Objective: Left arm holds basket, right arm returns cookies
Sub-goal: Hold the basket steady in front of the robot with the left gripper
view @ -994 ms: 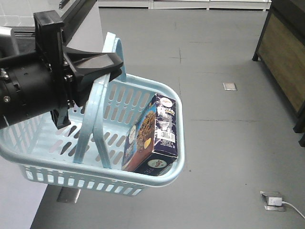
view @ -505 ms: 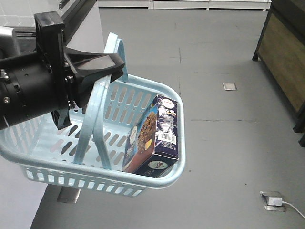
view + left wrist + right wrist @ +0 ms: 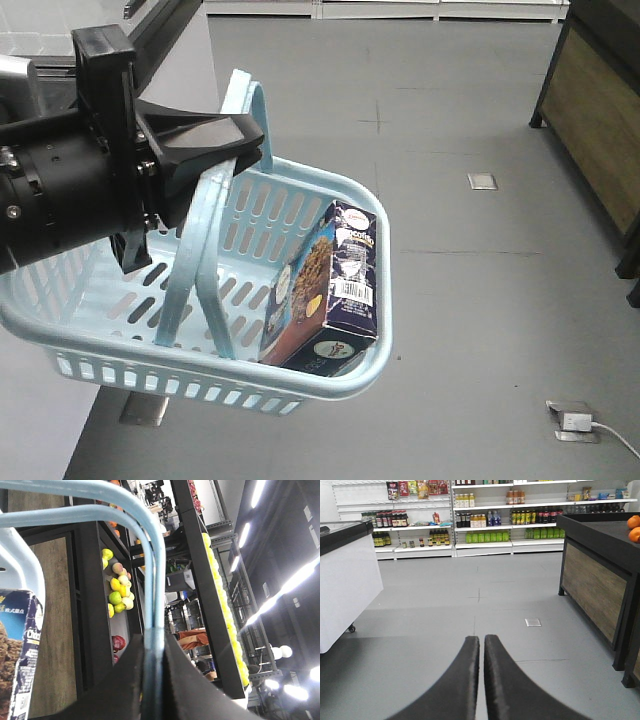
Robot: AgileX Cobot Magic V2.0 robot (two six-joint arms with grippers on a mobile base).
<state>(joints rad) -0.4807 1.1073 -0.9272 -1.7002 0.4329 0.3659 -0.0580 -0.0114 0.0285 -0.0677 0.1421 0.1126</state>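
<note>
basket (image 3: 255,215) swung slightly rightward, cookies (image 3: 335,280) slid along (toward the right rim)

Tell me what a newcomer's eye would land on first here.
The light blue basket stands out first, hanging over the grey floor with its handle clamped in the black left gripper. Next comes the dark blue cookie box, leaning inside the basket's right end. In the right wrist view, the right gripper is shut on nothing, pointing toward shop shelves of bottles.
</note>
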